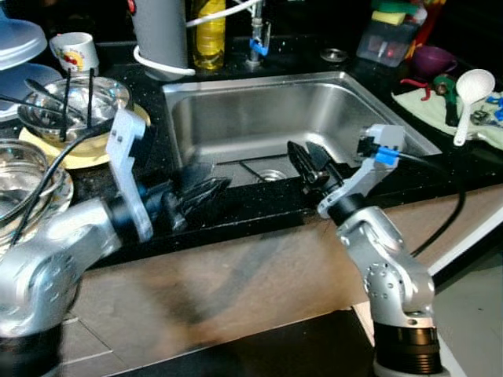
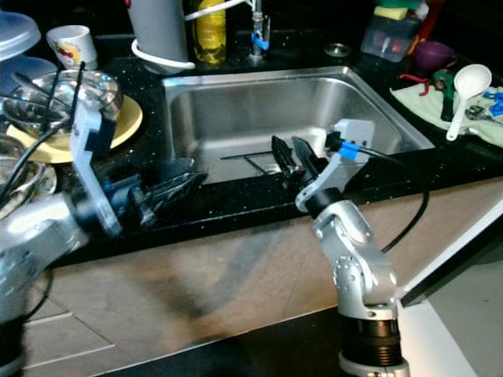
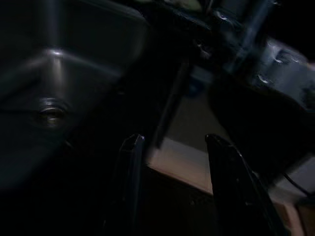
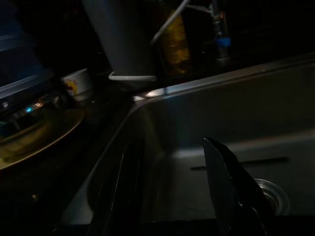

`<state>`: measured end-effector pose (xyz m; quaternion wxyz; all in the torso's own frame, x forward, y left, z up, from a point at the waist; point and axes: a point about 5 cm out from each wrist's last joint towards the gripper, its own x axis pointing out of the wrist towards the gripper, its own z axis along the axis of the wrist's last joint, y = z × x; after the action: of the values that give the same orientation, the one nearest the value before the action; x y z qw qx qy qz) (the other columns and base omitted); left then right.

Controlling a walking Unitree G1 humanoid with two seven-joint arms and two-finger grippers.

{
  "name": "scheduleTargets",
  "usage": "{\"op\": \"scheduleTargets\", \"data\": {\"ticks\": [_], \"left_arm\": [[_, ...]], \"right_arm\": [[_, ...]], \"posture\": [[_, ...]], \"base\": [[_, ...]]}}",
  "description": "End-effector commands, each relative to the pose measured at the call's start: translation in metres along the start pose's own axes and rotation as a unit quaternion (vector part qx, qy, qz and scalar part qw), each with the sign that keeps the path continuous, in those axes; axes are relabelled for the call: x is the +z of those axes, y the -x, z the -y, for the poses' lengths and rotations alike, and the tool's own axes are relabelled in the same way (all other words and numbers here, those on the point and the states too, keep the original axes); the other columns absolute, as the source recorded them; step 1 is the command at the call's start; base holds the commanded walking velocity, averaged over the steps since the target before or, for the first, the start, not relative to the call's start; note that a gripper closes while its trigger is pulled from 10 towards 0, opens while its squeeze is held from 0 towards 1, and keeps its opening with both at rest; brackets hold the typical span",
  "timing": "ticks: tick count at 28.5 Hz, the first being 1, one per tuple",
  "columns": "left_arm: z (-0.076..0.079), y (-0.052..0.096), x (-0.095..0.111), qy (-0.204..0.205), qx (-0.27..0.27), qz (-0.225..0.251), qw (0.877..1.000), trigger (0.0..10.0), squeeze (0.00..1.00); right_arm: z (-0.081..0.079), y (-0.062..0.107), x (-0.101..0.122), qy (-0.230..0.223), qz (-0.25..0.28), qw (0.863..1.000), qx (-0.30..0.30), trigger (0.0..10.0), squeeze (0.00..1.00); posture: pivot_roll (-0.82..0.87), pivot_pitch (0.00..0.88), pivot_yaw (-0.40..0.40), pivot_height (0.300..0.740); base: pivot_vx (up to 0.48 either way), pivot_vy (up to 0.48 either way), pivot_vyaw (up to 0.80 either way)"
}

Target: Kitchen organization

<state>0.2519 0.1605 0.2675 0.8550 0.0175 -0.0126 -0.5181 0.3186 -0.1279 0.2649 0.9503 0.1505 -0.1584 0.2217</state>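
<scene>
Before me on the black worktop (image 1: pixel 259 204) sits a steel sink (image 1: pixel 236 118), and both my hands are at its front edge. My left hand (image 1: pixel 206 192) lies low over the front rim, pointing right along the sink's front edge; its two black fingers (image 3: pixel 129 162) stand apart with nothing between them, as the left wrist view shows clearly. My right hand (image 1: pixel 313 161) is held level above the front rim, near the drain (image 1: pixel 272 174), and its fingers (image 4: pixel 221 167) are also apart and hold nothing. A thin dark rod (image 1: pixel 253 168) (I cannot tell what it is) lies on the sink floor just beside the drain.

At my left on the worktop I see a metal bowl (image 1: pixel 75 100) standing on a yellow plate (image 1: pixel 94 149), with dark thin sticks (image 1: pixel 66 98) leaning in the bowl. Near them stands a white cup (image 1: pixel 75 52) with a coloured picture, and a glass bowl (image 1: pixel 27 184) is partly hidden behind my left arm. Behind the sink stand a grey cylinder (image 1: pixel 159 33) with a white cable around its base, a yellow bottle (image 1: pixel 209 33) and the tap (image 1: pixel 256 39) with a blue part.

At my right, a white ladle (image 1: pixel 471 98) rests on a pale cloth (image 1: pixel 440 110) together with some small coloured things that I cannot make out. A purple cup (image 1: pixel 434 60) and a clear box (image 1: pixel 387 41) with a yellow sponge (image 1: pixel 389 16) on it stand at the far corner.
</scene>
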Motion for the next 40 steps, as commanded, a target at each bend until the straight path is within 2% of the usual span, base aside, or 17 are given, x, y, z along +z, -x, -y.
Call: {"op": "scheduleTargets", "data": {"ticks": [1,5,10,11,12,13,16,19,22,23,25,29,32,33,35,38,40], "left_arm": [[0.011,0.001,-0.005,-0.002,-0.033,-0.028,0.999,10.0,0.00],[0.016,0.001,-0.018,-0.013,-0.033,-0.071,0.997,10.0,0.00],[0.031,0.006,-0.033,0.004,-0.080,-0.134,0.988,10.0,0.00],[0.037,0.010,-0.044,-0.002,-0.092,-0.183,0.979,10.0,0.00],[0.043,0.017,-0.067,-0.024,-0.100,-0.268,0.958,10.0,0.00],[0.045,0.019,-0.081,-0.031,-0.095,-0.307,0.946,10.0,0.00],[0.046,0.019,-0.086,-0.034,-0.091,-0.318,0.943,10.0,0.00],[0.044,0.021,-0.109,-0.048,-0.054,-0.372,0.925,10.0,0.00],[0.043,0.021,-0.113,-0.052,-0.042,-0.381,0.922,10.0,0.00],[0.037,0.015,-0.122,-0.051,0.015,-0.370,0.927,10.0,0.00],[0.032,0.010,-0.130,-0.045,0.066,-0.359,0.930,10.0,0.00],[0.028,0.007,-0.140,-0.053,0.118,-0.353,0.927,10.0,0.00],[0.029,0.015,-0.166,-0.045,0.162,-0.396,0.903,10.0,0.00],[0.029,0.015,-0.166,-0.045,0.162,-0.396,0.903,10.0,0.00],[0.032,0.024,-0.183,-0.032,0.181,-0.428,0.885,10.0,0.00],[0.033,0.028,-0.190,-0.026,0.192,-0.436,0.879,10.0,0.00],[0.034,0.034,-0.206,0.012,0.233,-0.446,0.864,10.0,0.00]], "right_arm": [[-0.001,0.003,0.000,-0.007,0.001,1.000,0.004,10.0,0.00],[-0.002,0.004,-0.001,-0.007,0.000,1.000,0.005,10.0,0.00],[-0.002,0.003,-0.001,-0.008,-0.001,1.000,0.007,10.0,0.00],[-0.002,0.004,0.000,-0.008,-0.001,1.000,0.008,10.0,0.00],[-0.002,0.004,-0.001,-0.008,-0.002,1.000,0.010,10.0,0.00],[-0.003,0.003,-0.001,-0.007,-0.002,1.000,0.011,10.0,0.00],[-0.003,0.003,-0.001,-0.007,-0.002,1.000,0.011,10.0,0.00],[-0.004,0.003,-0.001,-0.005,-0.003,1.000,0.015,10.0,0.00],[-0.004,0.003,-0.001,-0.005,-0.004,1.000,0.016,10.0,0.00],[-0.004,0.003,-0.001,-0.004,-0.005,1.000,0.018,10.0,0.00],[-0.004,0.004,-0.002,-0.004,-0.006,1.000,0.018,10.0,0.00],[-0.005,0.004,-0.002,-0.004,-0.007,1.000,0.020,10.0,0.00],[-0.005,0.003,-0.002,-0.004,-0.008,1.000,0.022,10.0,0.00],[-0.005,0.003,-0.002,-0.004,-0.008,1.000,0.022,10.0,0.00],[-0.005,0.003,-0.002,-0.004,-0.009,1.000,0.023,10.0,0.00],[-0.006,0.002,-0.002,-0.004,-0.009,1.000,0.024,10.0,0.00],[-0.006,0.002,-0.002,-0.004,-0.012,1.000,0.026,10.0,0.00]], "posture": [[-0.07,0.183,-0.034,0.740],[-0.07,0.179,-0.036,0.740],[-0.07,0.179,-0.036,0.740],[-0.07,0.175,-0.036,0.740],[-0.07,0.174,-0.036,0.740],[-0.07,0.174,-0.036,0.740],[-0.07,0.174,-0.036,0.740],[-0.07,0.182,-0.034,0.740],[-0.07,0.184,-0.034,0.740],[-0.07,0.184,-0.034,0.740],[-0.07,0.184,-0.034,0.740],[-0.07,0.193,-0.035,0.740],[-0.07,0.193,-0.035,0.740],[-0.07,0.193,-0.035,0.740],[-0.07,0.195,-0.036,0.740],[-0.07,0.196,-0.036,0.740],[-0.07,0.196,-0.036,0.740]], "base": [[0.000,0.000,0.00],[0.000,0.000,0.00],[0.000,0.000,0.00],[0.000,0.000,0.00],[0.000,0.000,0.00],[0.000,0.000,0.00],[0.000,0.000,0.00],[0.000,0.000,0.00],[0.000,0.000,0.00],[0.000,0.000,0.00],[0.000,0.000,0.00],[0.000,0.000,0.00],[0.000,0.000,0.00],[0.000,0.000,0.00],[0.000,0.000,0.00],[0.000,0.000,0.00],[0.000,0.000,0.00]]}}
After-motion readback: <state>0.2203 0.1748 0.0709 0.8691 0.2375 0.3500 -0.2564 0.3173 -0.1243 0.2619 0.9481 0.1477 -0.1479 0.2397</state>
